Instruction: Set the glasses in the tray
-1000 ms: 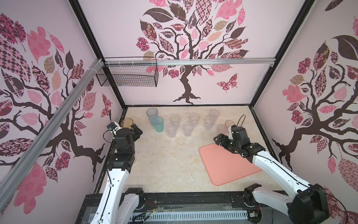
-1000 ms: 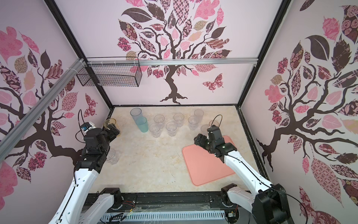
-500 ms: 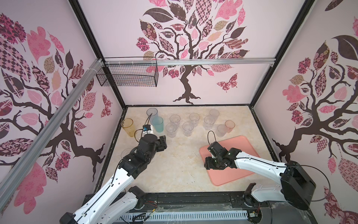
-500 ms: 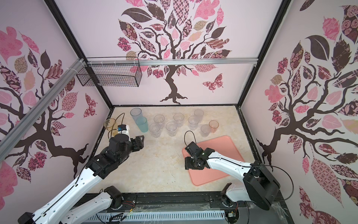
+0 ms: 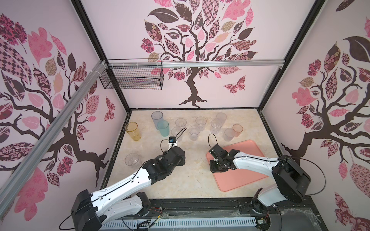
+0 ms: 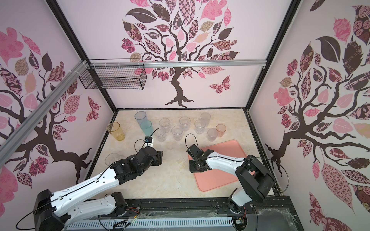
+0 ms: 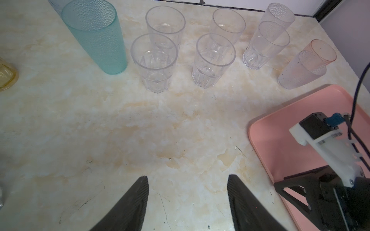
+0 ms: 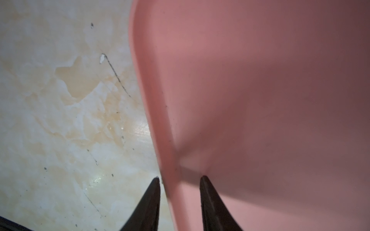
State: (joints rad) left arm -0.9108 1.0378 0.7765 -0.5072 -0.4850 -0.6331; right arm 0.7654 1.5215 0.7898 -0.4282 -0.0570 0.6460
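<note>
Right wrist view: my right gripper (image 8: 180, 177) straddles the tray (image 8: 152, 100) rim, jaws apart; left gripper (image 7: 187, 177) spread, empty. Glasses (image 7: 154, 66) look light, slick; I'd grip mid-wall.

Open tabletop (image 5: 190, 178) at centre, glasses (image 5: 194, 132) crowding the back, tray (image 5: 248, 152) right

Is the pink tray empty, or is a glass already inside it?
Empty, as far as visible: the tray shows bare pink; the glasses stand outside it.

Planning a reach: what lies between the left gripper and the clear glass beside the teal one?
Bare tabletop only, between the left gripper and the clear glass, in the left wrist view.
</note>
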